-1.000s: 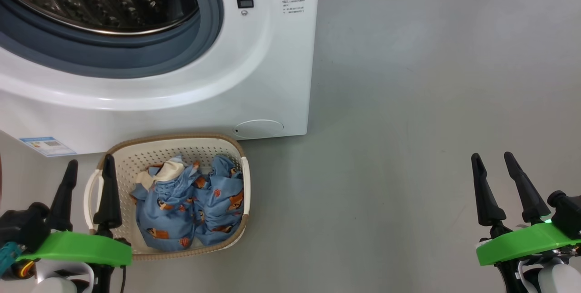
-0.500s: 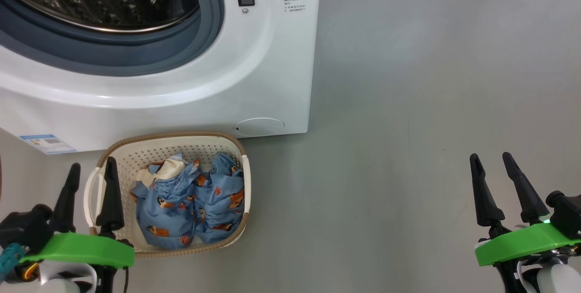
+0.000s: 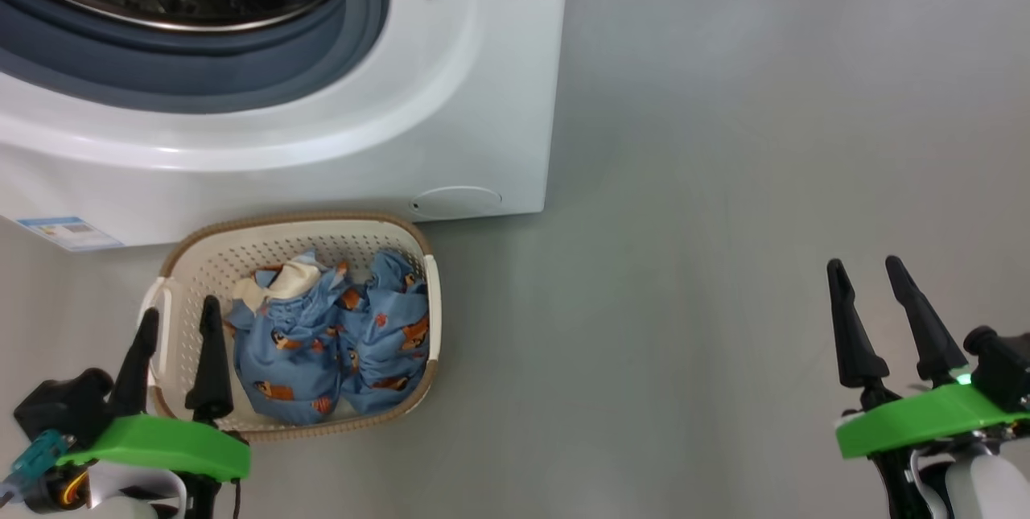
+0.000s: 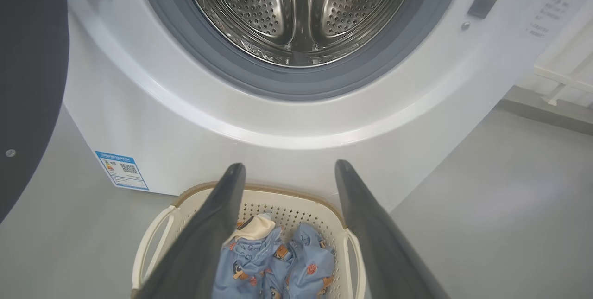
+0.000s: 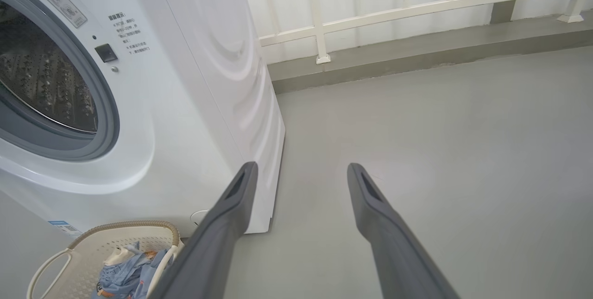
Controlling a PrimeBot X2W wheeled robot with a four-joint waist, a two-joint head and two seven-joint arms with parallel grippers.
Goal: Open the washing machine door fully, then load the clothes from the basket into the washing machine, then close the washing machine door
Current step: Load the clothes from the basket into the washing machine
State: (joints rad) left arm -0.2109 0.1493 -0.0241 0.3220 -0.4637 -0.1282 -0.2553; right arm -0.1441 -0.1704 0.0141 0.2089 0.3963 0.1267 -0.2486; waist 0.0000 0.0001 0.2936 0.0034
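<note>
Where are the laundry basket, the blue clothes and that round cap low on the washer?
basket [image 3: 241, 257], head view, on its perforated back wall.
clothes [image 3: 278, 350], head view, on the left blue bundle.
round cap [image 3: 456, 202], head view, on its middle.

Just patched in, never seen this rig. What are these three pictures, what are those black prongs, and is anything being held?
One picture looks down from the robot's head; the other two look along each arm's fingers from its wrist. The black prongs are its claws: the left claw hangs by the left side of the basket, the right claw over the floor. Both are open and empty. The white washing machine has its door swung open, showing the steel drum. In front of it, on the floor, the basket holds light-blue printed clothes.
</note>
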